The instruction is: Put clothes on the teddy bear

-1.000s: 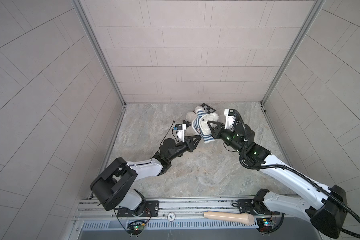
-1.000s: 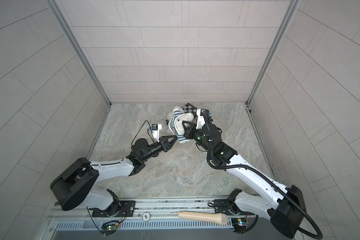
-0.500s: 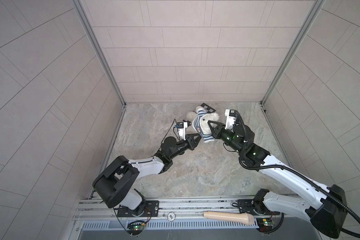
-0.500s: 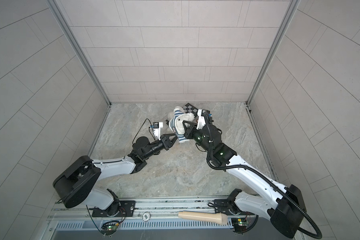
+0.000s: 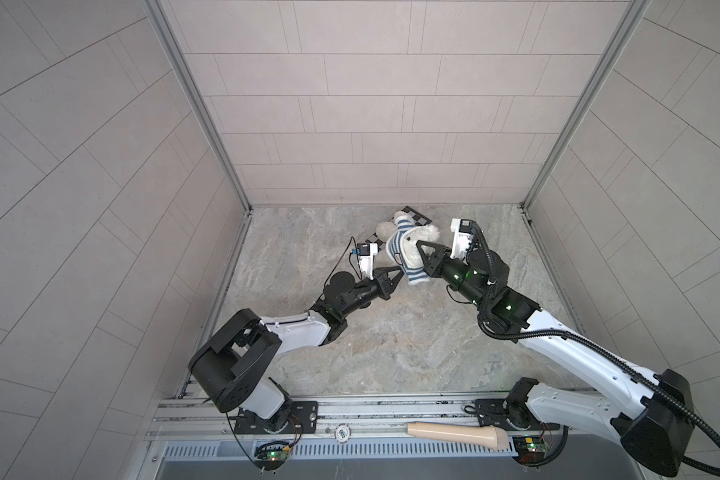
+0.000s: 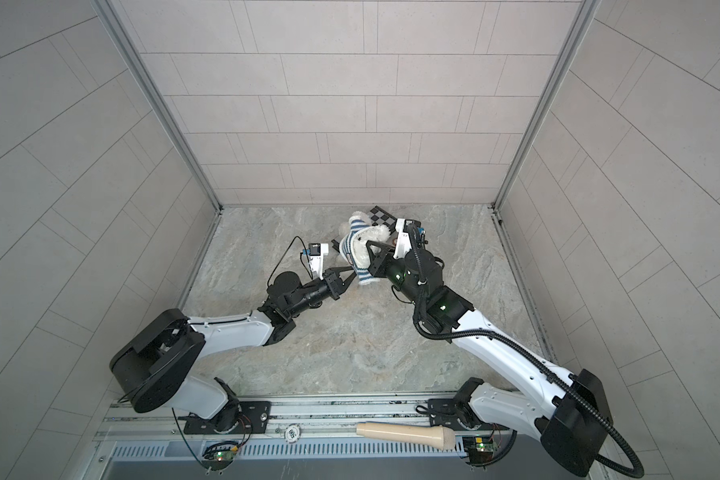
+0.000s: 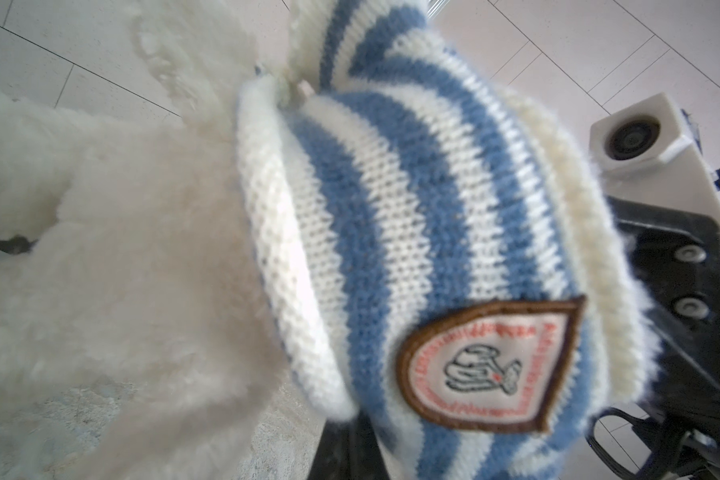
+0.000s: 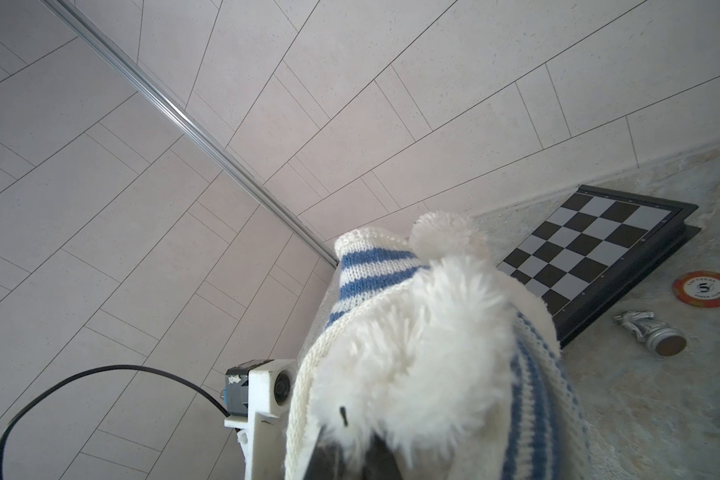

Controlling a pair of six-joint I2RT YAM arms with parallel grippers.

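The teddy bear [image 5: 413,248] is held up at the far centre of the desk [image 5: 371,340], just near of the chessboard [image 5: 417,216], with the striped shirt [image 5: 395,245] partway on. The right pincer [image 5: 422,254] is clamped on its fur. The left pincer [image 5: 396,274] is pinched closed on the shirt's near hem.

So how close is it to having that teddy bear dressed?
The striped shirt is already around the teddy bear. In hand: the right pincer grips the bear, the left pincer is shut at the hem. Still to do: pulling it down straight, probably; I can't tell whether both arms are through.
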